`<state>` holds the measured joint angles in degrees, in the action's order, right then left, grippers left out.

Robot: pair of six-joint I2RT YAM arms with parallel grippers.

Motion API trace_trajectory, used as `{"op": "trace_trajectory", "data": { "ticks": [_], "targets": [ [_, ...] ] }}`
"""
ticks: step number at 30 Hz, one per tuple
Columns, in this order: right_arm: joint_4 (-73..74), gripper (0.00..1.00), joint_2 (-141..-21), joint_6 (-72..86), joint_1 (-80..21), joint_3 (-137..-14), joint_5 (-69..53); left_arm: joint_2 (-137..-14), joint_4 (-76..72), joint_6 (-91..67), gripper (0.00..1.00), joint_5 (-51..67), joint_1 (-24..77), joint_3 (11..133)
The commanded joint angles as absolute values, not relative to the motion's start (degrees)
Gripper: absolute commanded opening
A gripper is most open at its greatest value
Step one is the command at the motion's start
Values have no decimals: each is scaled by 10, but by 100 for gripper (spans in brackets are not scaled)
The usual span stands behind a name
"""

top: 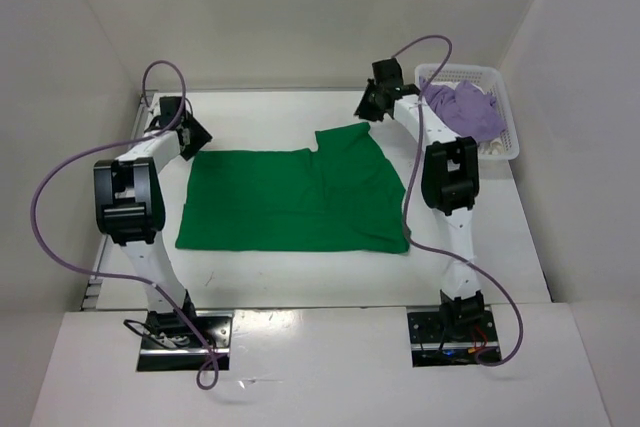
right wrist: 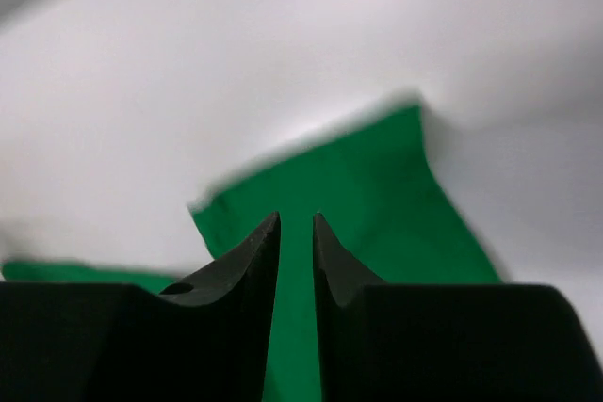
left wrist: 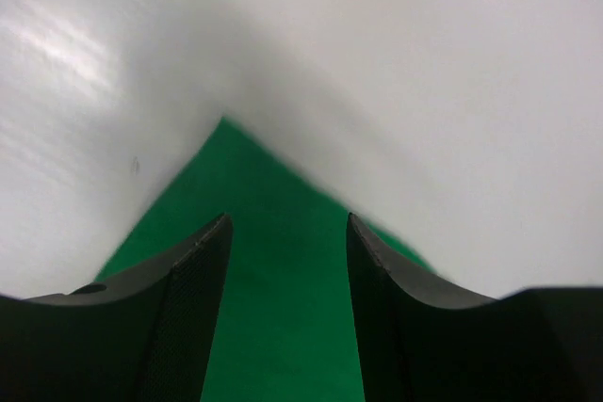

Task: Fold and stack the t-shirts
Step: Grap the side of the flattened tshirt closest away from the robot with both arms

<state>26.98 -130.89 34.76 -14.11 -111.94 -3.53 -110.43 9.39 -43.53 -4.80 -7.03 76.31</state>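
Left pincer (left wrist: pixel 288 223) stands apart, empty, green shirt (top: pixel 290 202) corner just below. Right pincer (right wrist: pixel 297 218), barely parted, holds nothing; the 2 likely flank far corners for folding.

We see a white perforated plastic basket (top: pixel 508 115) standing at the far right corner of the white table (top: pixel 300 272), close against the right side panel (top: pixel 580 167). A plain white back wall (top: pixel 300 17) and a left side panel (top: pixel 60 77) close in the tabletop. In both wrist views the table's surface shows as a blurred white.
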Motion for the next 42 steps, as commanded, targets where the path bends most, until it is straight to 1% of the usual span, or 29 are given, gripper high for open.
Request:
{"op": "trace_trajectory", "data": {
  "ticks": [1, 4, 5, 7, 8, 10, 12, 17, 24, 28, 29, 31, 32, 33, 35, 37, 39, 40, 41, 42],
  "targets": [
    [303, 26, -1396, 323, -124, -1292, -9, -1165, 96, -392, 59, -105, -81, 835],
    [319, 29, -1428, 323, -118, -1341, -9, -1172, 107, -379, 57, -123, -86, 846],
    [332, 33, -1435, 323, -118, -1355, -9, -1172, 107, -379, 57, -140, -86, 846],
    [350, 36, -1464, 323, -118, -1386, 6, -1172, 99, -367, 57, -140, -92, 839],
    [360, 36, -1475, 323, -118, -1423, 14, -1179, 99, -367, 57, -140, -92, 845],
    [390, 40, -1511, 323, -118, -1479, 14, -1197, 107, -361, 57, -140, -98, 856],
    [413, 42, -1530, 329, -118, -1506, 27, -1212, 112, -356, 57, -129, -98, 868],
    [425, 43, -1550, 334, -118, -1506, 31, -1223, 113, -351, 57, -119, -98, 879],
    [431, 43, -1575, 339, -146, -1506, 37, -1230, 91, -351, 56, -91, -98, 872],
    [441, 44, -1575, 339, -146, -1513, 49, -1230, 85, -357, 52, -65, -98, 866],
    [441, 44, -1575, 339, -146, -1513, 49, -1221, 77, -357, 49, -65, -98, 847],
    [441, 44, -1575, 339, -146, -1513, 49, -1204, 64, -362, 46, -65, -98, 833],
    [441, 46, -1575, 345, -146, -1507, 49, -1204, 64, -362, 46, -60, -98, 828],
    [447, 47, -1575, 345, -146, -1507, 44, -1199, 64, -367, 42, -55, -98, 828],
    [453, 40, -1575, 345, -146, -1507, 44, -1192, 58, -367, 40, -47, -98, 823],
    [453, 39, -1569, 345, -146, -1501, 44, -1187, 53, -367, 40, -47, -98, 823],
    [446, 39, -1562, 345, -146, -1501, 44, -1187, 53, -367, 37, -42, -98, 823],
    [441, 33, -1562, 345, -146, -1501, 44, -1187, 53, -367, 36, -37, -98, 823],
    [441, 33, -1557, 345, -146, -1507, 44, -1187, 53, -367, 36, -37, -98, 823],
    [441, 32, -1557, 345, -146, -1507, 44, -1192, 53, -367, 33, -37, -98, 823]
  ]
}}
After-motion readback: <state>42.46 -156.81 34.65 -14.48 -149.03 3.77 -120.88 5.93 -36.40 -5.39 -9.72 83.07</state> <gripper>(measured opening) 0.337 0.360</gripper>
